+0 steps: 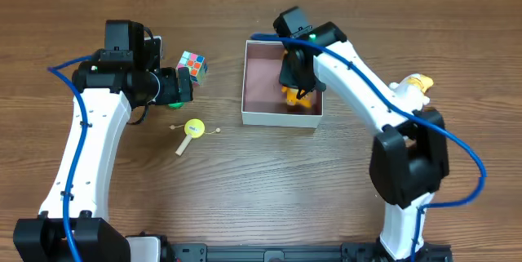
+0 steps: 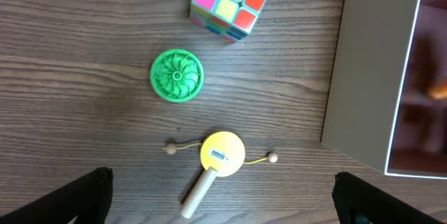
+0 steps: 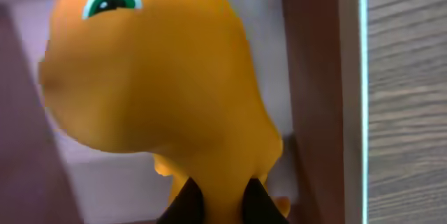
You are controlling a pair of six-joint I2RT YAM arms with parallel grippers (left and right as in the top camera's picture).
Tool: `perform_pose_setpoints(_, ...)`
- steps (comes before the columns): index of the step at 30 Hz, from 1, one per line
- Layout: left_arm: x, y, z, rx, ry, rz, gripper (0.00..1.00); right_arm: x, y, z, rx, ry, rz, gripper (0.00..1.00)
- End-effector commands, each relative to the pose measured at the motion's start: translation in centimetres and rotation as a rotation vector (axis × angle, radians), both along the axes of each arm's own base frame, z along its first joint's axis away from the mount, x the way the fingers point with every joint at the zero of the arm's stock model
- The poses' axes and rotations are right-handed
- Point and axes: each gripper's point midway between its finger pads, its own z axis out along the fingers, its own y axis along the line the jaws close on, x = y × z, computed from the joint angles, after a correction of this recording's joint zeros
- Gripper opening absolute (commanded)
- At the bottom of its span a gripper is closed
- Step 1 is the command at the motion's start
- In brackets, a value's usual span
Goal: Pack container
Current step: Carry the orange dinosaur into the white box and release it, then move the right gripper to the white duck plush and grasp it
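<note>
Nearest the arm bases, a yellow hand drum (image 1: 193,129) with a wooden handle and two beads on strings is seen lying flat on the wooden table (image 1: 245,197), well apart from the container (image 1: 277,117). Just beyond it, a green ribbed disc (image 2: 177,75) is shown in the left wrist view, between the drum and a multicoloured cube (image 1: 192,65). The left gripper (image 1: 181,88) is held over this spot, its fingers (image 2: 84,196) spread wide with nothing between them. The container is placed to the right of these, at mid-table, with its white walls upright and its pinkish-brown floor exposed. Inside it, toward its right side in the overhead view, an orange toy (image 1: 292,95) with a green eye is gripped at its narrow lower part by the right gripper (image 3: 220,206), both black fingertips (image 3: 183,206) being pressed against it. Whether the toy touches the floor cannot be told. The cube is found farthest back on the left. A yellow and white toy (image 1: 416,85) is partly hidden behind the right arm
</note>
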Motion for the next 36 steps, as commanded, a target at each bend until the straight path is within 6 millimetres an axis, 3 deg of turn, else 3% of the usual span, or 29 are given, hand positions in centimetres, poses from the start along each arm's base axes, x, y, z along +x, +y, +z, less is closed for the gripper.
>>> perform_pose_setpoints(1, 0.6, 0.2, 0.6, 0.007, -0.019, -0.012, 1.00, 1.1, -0.8, -0.1, -0.029, -0.033, -0.030, 0.24)
perform_pose_setpoints(2, 0.6, 0.2, 0.6, 0.007, -0.019, -0.012, 1.00, 1.4, -0.8, 0.0, -0.029, -0.044, -0.018, 0.33)
perform_pose_setpoints(3, 0.6, 0.2, 0.6, 0.007, -0.019, -0.012, 1.00, 1.7, -0.7, 0.4, -0.027, -0.053, 0.021, 0.50)
perform_pose_setpoints(4, 0.6, 0.2, 0.6, 0.007, -0.019, -0.012, 1.00, 1.8, -0.6, 0.7, -0.032, -0.058, 0.056, 0.57)
perform_pose_setpoints(8, 0.6, 0.2, 0.6, 0.007, -0.019, -0.012, 1.00, 1.9, 0.0, 2.9, -0.032, -0.099, 0.131, 0.64)
perform_pose_setpoints(11, 0.6, 0.2, 0.6, 0.007, -0.019, -0.012, 1.00, 2.1, -0.9, 7.0, -0.032, -0.180, 0.112, 0.70)
perform_pose_setpoints(14, 0.6, 0.2, 0.6, 0.007, -0.019, -0.012, 1.00, 1.9, -3.7, 11.9, -0.018, -0.265, 0.052, 0.76)
perform_pose_setpoints(17, 0.6, 0.2, 0.6, 0.007, -0.019, -0.012, 1.00, 1.6, -9.0, 15.9, -0.009, -0.335, -0.063, 0.85)
perform_pose_setpoints(19, 0.6, 0.2, 0.6, 0.007, -0.019, -0.012, 1.00, 1.4, -13.4, 17.1, -0.023, -0.345, -0.163, 0.88)
perform_pose_setpoints(21, 0.6, 0.2, 0.6, 0.007, -0.019, -0.012, 1.00, 1.0, -18.0, 16.8, -0.049, -0.317, -0.273, 0.91)
perform_pose_setpoints(23, 0.6, 0.2, 0.6, 0.007, -0.019, -0.012, 1.00, 0.7, -20.9, 15.6, -0.060, -0.281, -0.340, 0.93)
perform_pose_setpoints(28, 0.6, 0.2, 0.6, 0.007, -0.019, -0.012, 1.00, 0.5, -25.9, 8.8, -0.021, -0.140, -0.397, 0.99)
perform_pose_setpoints(30, 0.6, 0.2, 0.6, 0.007, -0.019, -0.012, 1.00, 0.0, -26.8, 6.0, -0.006, -0.075, -0.425, 0.99)
perform_pose_setpoints(36, 0.6, 0.2, 0.6, 0.007, -0.019, -0.012, 1.00, -0.9, -26.5, 0.1, 0.036, 0.045, -0.439, 0.97)
